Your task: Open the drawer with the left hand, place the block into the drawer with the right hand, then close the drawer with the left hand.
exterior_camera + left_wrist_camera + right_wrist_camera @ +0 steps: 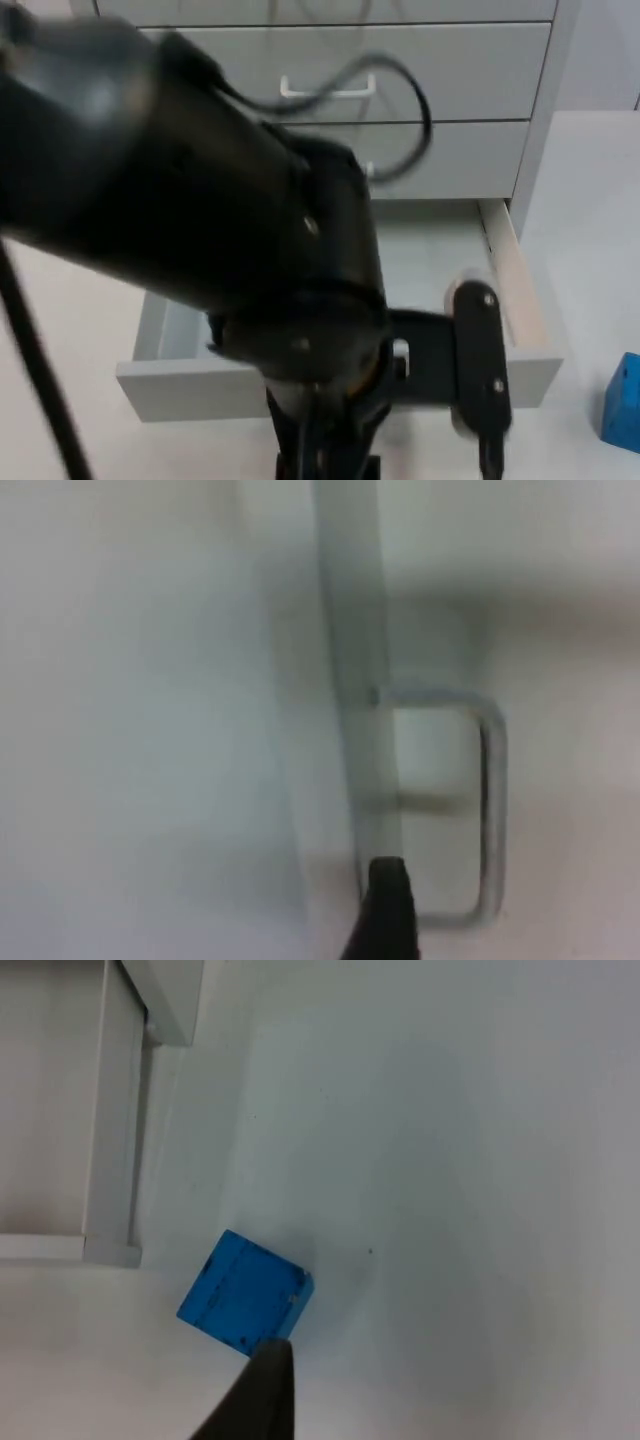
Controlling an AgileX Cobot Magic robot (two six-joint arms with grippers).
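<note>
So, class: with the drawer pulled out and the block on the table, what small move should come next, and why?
Probably the right gripper lowers onto the blue block: the drawer already stands open and the block lies untouched on the table beside it.

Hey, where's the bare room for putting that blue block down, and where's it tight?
The open drawer has a bare floor between its cream right wall and the left arm. White table lies bare around the blue block, beside the drawer's corner. It is crowded at the drawer front, where the left gripper sits by the handle. The right gripper hovers near the block.
</note>
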